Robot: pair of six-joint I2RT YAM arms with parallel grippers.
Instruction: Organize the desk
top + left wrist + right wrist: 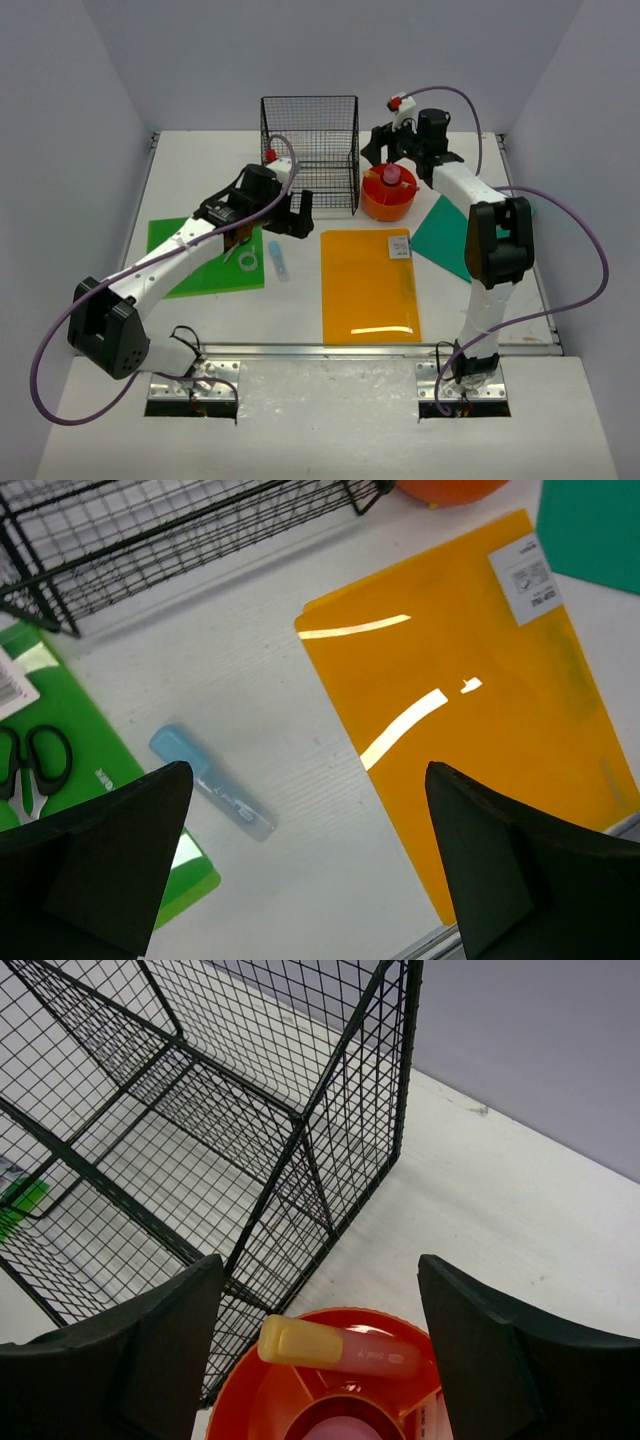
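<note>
along the near edge of the desk (pixel 300 312) runs a silver rail, and the white top spreads from there under everything else. nearest on it lies an orange folder (pixel 368 285) with a white label (pixel 399 247) at its far right corner. to the left lies a green folder (pixel 205 258), with black-handled scissors (pixel 35 765) resting on it. a clear stick with a blue cap (pixel 277 260) lies on bare desk between the two folders.

the left gripper (pixel 300 215) hangs above that strip of desk, its jaws spread wide with nothing between them and touching nothing. the stick lies below, nearer its left finger.

farther back a teal folder (pixel 445 235) lies at the right, partly under the right arm. a black wire-mesh rack (pixel 312 150) stands at the far middle. just to its right sits a round orange tray (pixel 388 195), close against the rack's corner. a clear tube with a yellow cap (pixel 335 1350) lies across the tray's rim.

the right gripper (pixel 385 158) hovers over the tray, jaws well apart, one on either side of the tube and clear of it. the desk lies below and beyond it.
</note>
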